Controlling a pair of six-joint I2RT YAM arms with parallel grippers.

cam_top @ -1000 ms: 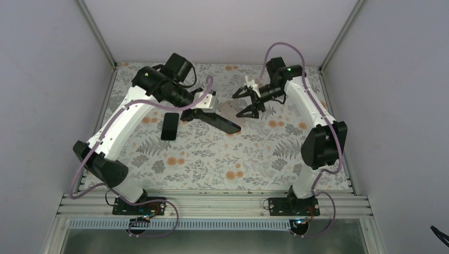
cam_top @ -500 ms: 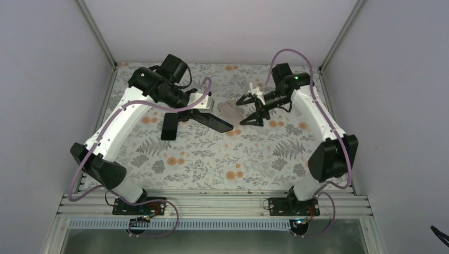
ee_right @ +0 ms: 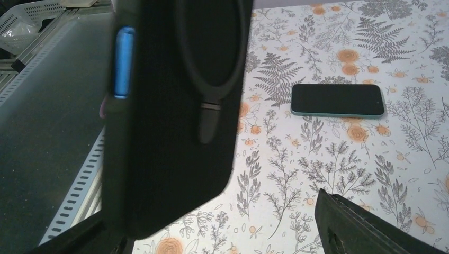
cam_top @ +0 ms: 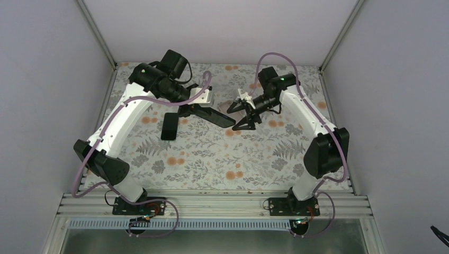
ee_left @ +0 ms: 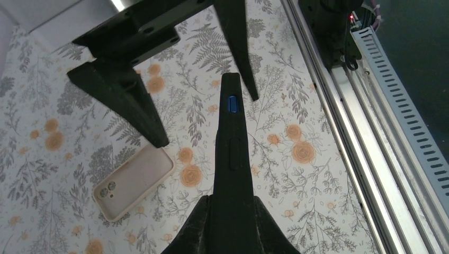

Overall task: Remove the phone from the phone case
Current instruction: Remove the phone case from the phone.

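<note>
My left gripper [cam_top: 197, 110] is shut on a black phone case [cam_top: 216, 116] and holds it above the table, its free end pointing right. In the left wrist view the case [ee_left: 231, 153] is edge-on between my fingers, with a blue side button [ee_left: 231, 103] showing. My right gripper [cam_top: 233, 119] is open, with one finger on each side of the case's free end. In the right wrist view the case's back [ee_right: 174, 106], with its ring mark, fills the left half, close to my left finger; my other finger [ee_right: 365, 227] stands well apart.
A bare dark phone [cam_top: 170, 126] lies flat on the floral table under the left arm; it also shows in the right wrist view [ee_right: 337, 99]. A beige case [ee_left: 135, 182] lies open side up on the table below the right gripper. The metal rail [ee_left: 339, 121] runs along the near edge.
My right gripper has moved left and now has a finger on each side of the black case's free end. The left arm has shifted slightly, still holding the case.
</note>
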